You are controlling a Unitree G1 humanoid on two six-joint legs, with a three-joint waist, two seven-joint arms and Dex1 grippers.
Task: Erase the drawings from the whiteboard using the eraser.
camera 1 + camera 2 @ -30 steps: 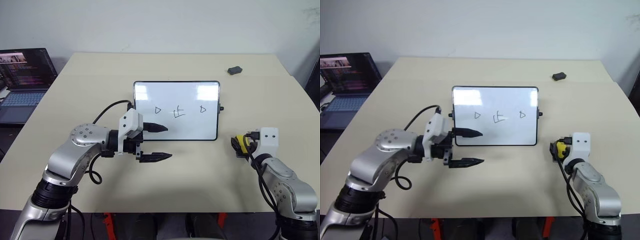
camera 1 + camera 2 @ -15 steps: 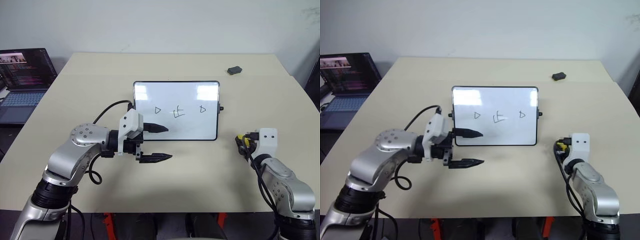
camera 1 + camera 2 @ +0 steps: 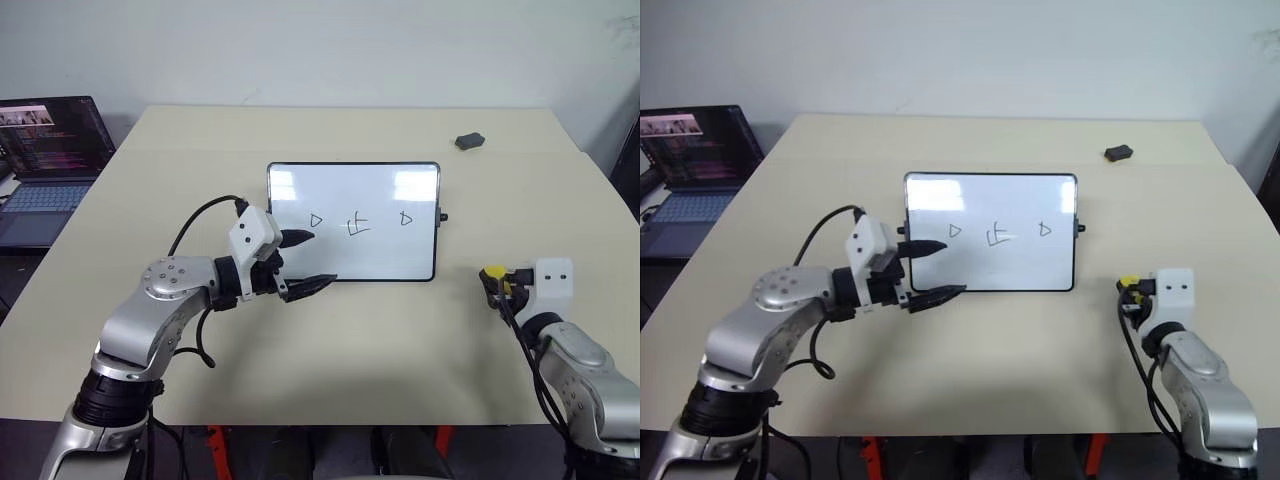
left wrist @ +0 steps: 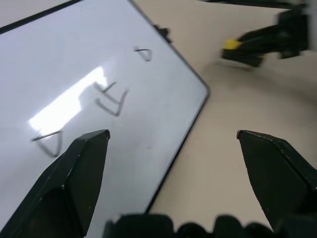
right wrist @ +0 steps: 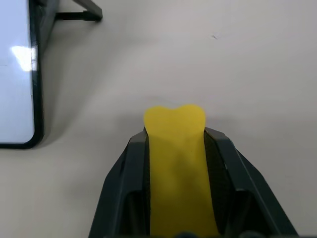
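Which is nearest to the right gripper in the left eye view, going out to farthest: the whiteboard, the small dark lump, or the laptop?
From the right gripper, which holds the eraser:
1. The whiteboard, just to its left at the table's middle.
2. The small dark lump, near the table's far right edge.
3. The laptop, off the table's far left side.

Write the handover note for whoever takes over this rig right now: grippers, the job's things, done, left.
Right gripper: shut on the eraser, off the whiteboard's right end, down at the table.
Left gripper: open, empty, at the whiteboard's lower left corner.
Whiteboard stands mid-table, propped upright.
Done: eraser grasped.
Left: all three drawings are untouched; bring the eraser to the board and wipe them. The left gripper looks placed to steady the frame.
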